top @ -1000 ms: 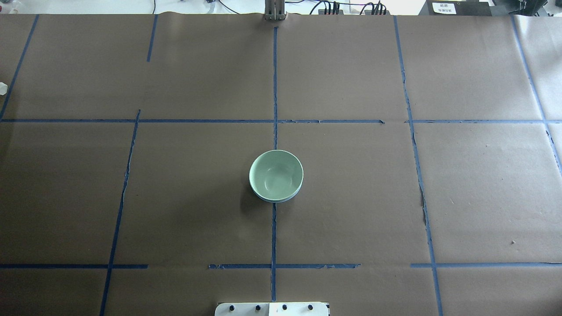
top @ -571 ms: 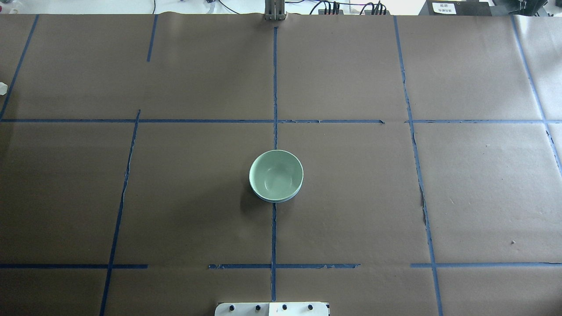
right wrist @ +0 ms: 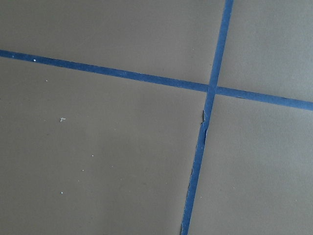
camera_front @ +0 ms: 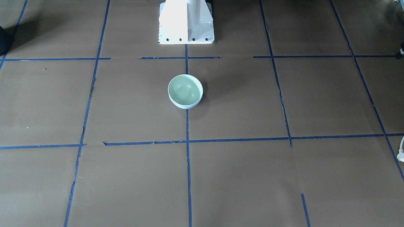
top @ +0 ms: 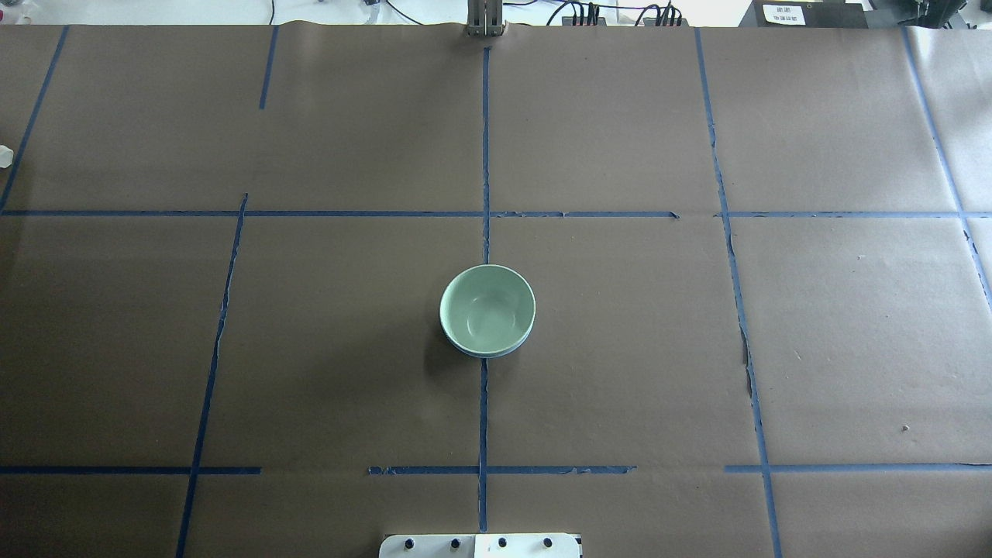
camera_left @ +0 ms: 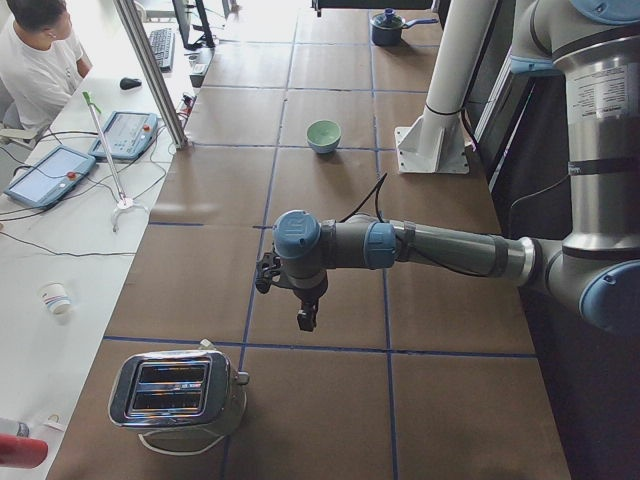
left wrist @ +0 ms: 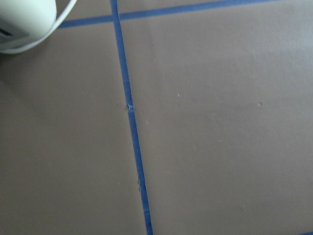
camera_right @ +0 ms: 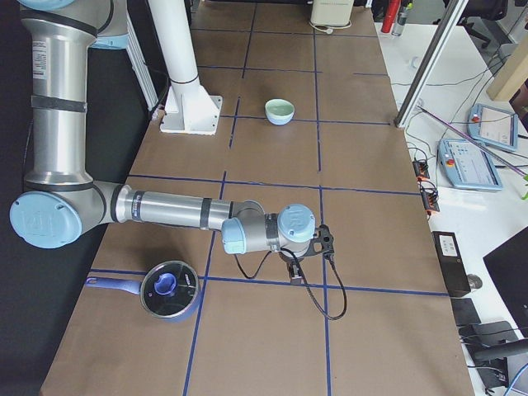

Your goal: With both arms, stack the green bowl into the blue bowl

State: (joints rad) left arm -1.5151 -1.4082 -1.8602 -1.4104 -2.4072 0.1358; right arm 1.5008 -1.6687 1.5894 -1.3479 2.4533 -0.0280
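Note:
The green bowl [top: 487, 308] sits nested inside the blue bowl [top: 490, 354] on the centre tape line of the table; only a thin blue rim shows under it. The pair also shows in the front view, green bowl [camera_front: 185, 89] in blue bowl [camera_front: 187, 107]. Neither gripper is in the overhead or front view. The left gripper [camera_left: 305, 318] hangs over the table's left end, far from the bowls. The right gripper [camera_right: 294, 271] hangs over the right end, also far away. I cannot tell whether either is open or shut. The right wrist view shows only brown paper and tape.
A silver toaster [camera_left: 178, 392] stands at the table's left end; its corner shows in the left wrist view [left wrist: 24, 22]. A blue-lidded pot [camera_right: 169, 290] stands at the right end. The white pedestal [camera_front: 186, 22] is on my side of the bowls. An operator [camera_left: 35, 60] sits at a side desk.

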